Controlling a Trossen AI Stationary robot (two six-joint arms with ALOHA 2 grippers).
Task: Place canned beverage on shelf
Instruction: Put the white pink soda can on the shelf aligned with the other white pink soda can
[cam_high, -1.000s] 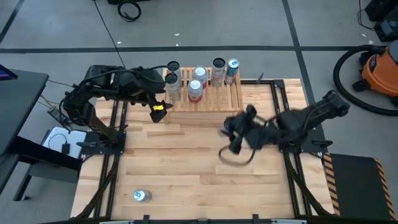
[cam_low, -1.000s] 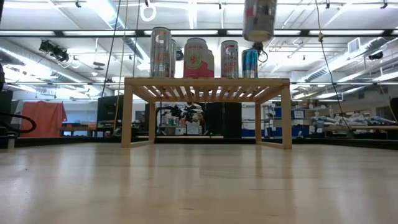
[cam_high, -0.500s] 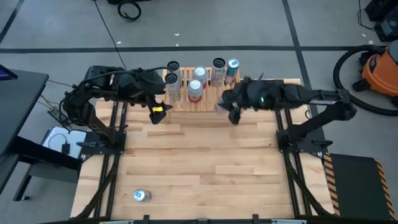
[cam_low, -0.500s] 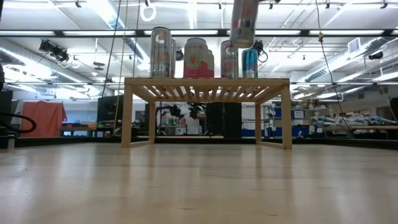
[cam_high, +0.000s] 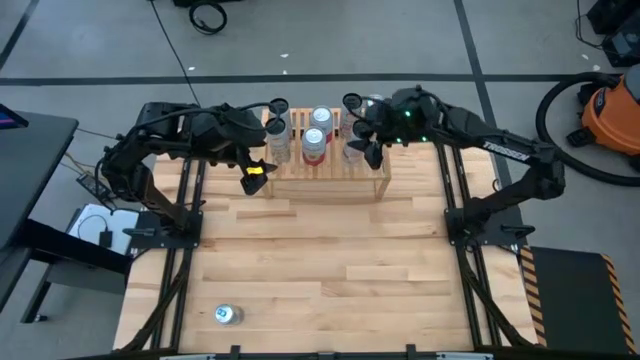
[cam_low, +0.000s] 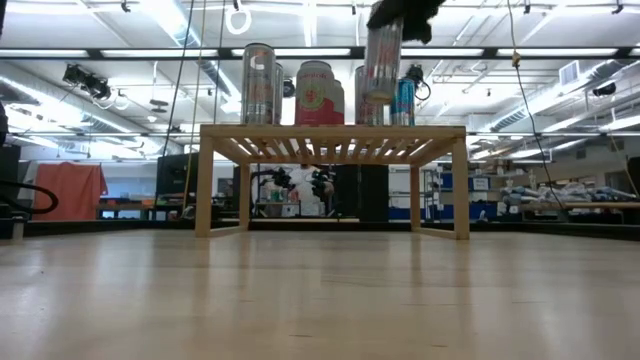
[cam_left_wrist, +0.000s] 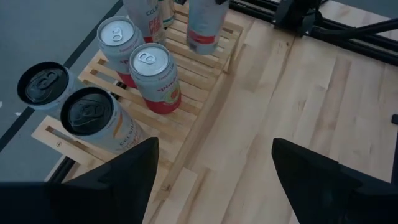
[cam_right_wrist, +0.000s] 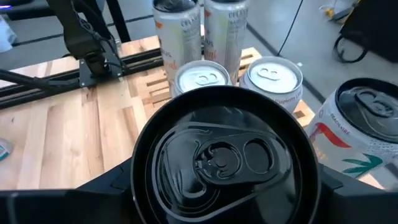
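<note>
I am holding a can (cam_low: 382, 62) in the right gripper (cam_high: 362, 142), fingers clamped on its sides, over the right part of the shelf (cam_high: 330, 165). In the low view the can is hanging slightly tilted, its base just above the slatted top and not yet resting on it. The right wrist view is looking straight down on its dark lid (cam_right_wrist: 222, 158), with the fingers on either side.

On the shelf I am seeing two silver cans (cam_left_wrist: 93, 118) at the left end, two red-and-white cans (cam_left_wrist: 155, 74) in the middle, and a white can (cam_right_wrist: 364, 134) and a blue can (cam_low: 403, 100) toward the right, beside the held one.

I am keeping the left gripper (cam_high: 257, 177) waiting just off the shelf's left front corner, fingers (cam_left_wrist: 118, 180) spread apart and holding nothing.

One more can (cam_high: 227, 315) is standing upright on the table (cam_high: 330, 270) near the front left, well apart from the shelf.
</note>
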